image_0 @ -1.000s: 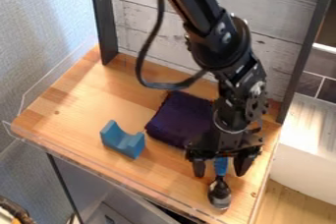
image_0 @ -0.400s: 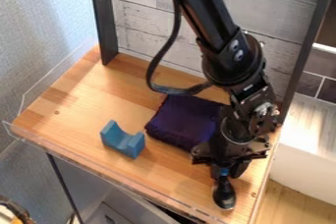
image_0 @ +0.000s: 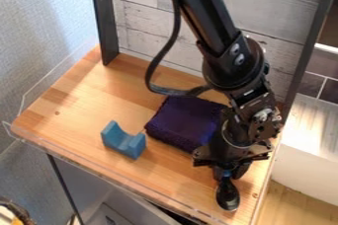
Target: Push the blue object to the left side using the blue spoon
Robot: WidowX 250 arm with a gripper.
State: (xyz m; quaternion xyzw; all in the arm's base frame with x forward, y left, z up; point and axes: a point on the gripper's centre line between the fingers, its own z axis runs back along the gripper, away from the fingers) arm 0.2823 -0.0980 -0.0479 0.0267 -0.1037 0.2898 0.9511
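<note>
In the camera view, the spoon (image_0: 227, 197) points its dark, glossy oval bowl at the desk's (image_0: 79, 98) near edge, its long axis running down the view. The gripper (image_0: 229, 173) hides most of its blue handle, pinched between the jaws. The smooth blue saddle-shaped object (image_0: 123, 141) slants from upper left to lower right, beside fuzzy purple cloth (image_0: 182, 123) partly covered by the arm (image_0: 214, 21).

smooth wooden tabletop (image_0: 79, 100), plush cloth (image_0: 185, 122)

No readable text, labels, numbers or signs here.
</note>
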